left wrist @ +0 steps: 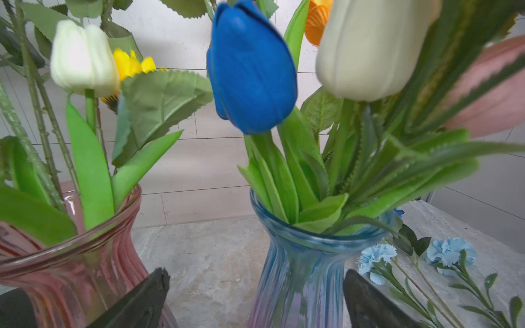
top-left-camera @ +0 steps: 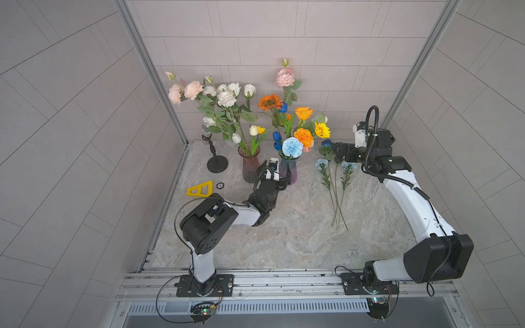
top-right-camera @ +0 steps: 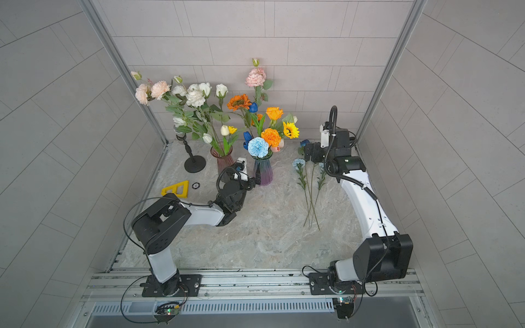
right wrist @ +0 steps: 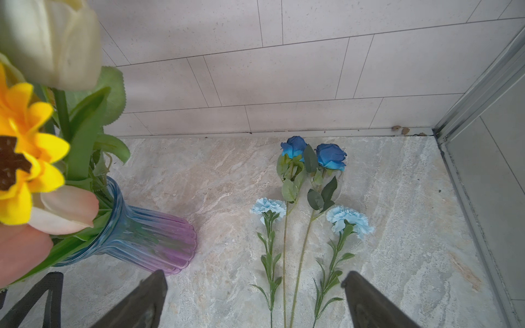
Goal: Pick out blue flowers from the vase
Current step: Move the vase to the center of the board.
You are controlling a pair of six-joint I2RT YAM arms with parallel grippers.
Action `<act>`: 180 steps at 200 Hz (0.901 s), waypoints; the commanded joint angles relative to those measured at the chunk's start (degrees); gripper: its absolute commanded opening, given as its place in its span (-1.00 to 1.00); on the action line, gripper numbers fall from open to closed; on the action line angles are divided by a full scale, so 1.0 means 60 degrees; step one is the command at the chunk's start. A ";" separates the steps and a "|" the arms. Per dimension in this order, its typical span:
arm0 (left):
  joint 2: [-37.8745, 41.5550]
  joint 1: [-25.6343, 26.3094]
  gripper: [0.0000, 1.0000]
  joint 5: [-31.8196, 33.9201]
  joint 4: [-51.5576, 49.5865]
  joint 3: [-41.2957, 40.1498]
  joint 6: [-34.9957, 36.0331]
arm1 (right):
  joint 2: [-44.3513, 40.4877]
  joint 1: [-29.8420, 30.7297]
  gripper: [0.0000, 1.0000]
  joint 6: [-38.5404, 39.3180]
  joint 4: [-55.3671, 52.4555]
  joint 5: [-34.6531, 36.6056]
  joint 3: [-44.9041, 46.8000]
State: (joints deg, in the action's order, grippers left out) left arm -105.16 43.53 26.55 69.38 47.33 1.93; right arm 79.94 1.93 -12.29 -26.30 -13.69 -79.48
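Blue flowers remain in the blue-purple vase (top-left-camera: pixel 288 170): a pale carnation (top-left-camera: pixel 292 147) and deep-blue tulips (left wrist: pixel 251 68). Left gripper (left wrist: pixel 255 301), spread wide and empty, is in front of that vase's body, the pink vase (top-left-camera: pixel 250 167) just beside it. Further right, four picked blue stems (right wrist: pixel 301 215) lie on the table (top-left-camera: pixel 284 241) under the spread, empty right gripper (right wrist: pixel 255 301).

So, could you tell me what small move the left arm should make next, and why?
Probably ease the open left pincer up toward the stem under the blue tulip and close there. That bloom is still in the blue-purple vase, with a pale-blue carnation beside it, while two blue roses and two carnations already lie on the table.
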 commanded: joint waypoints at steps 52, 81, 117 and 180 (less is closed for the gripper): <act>-0.0646 0.0098 1.00 -0.0773 -0.0330 0.0997 -0.0272 | -0.0396 -0.0123 0.97 -0.0053 0.0129 -0.0132 0.0138; -0.1047 0.0094 1.00 -0.0813 -0.0288 0.1376 -0.0149 | -0.0417 -0.0147 0.97 -0.0059 0.0123 -0.0179 0.0108; -0.1662 0.0065 1.00 -0.0940 -0.0278 0.2029 0.0003 | -0.0520 -0.0218 0.98 -0.0009 0.0142 -0.0149 0.0209; -0.2425 -0.0074 1.00 -0.0693 -0.0161 0.2780 0.0173 | -0.0571 -0.0331 0.99 -0.0014 0.0121 -0.0185 0.0239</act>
State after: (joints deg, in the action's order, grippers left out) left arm -118.13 43.68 21.32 66.57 61.91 1.32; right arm 78.26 0.32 -12.47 -25.98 -14.50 -78.56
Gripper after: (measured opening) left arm 0.999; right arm 0.999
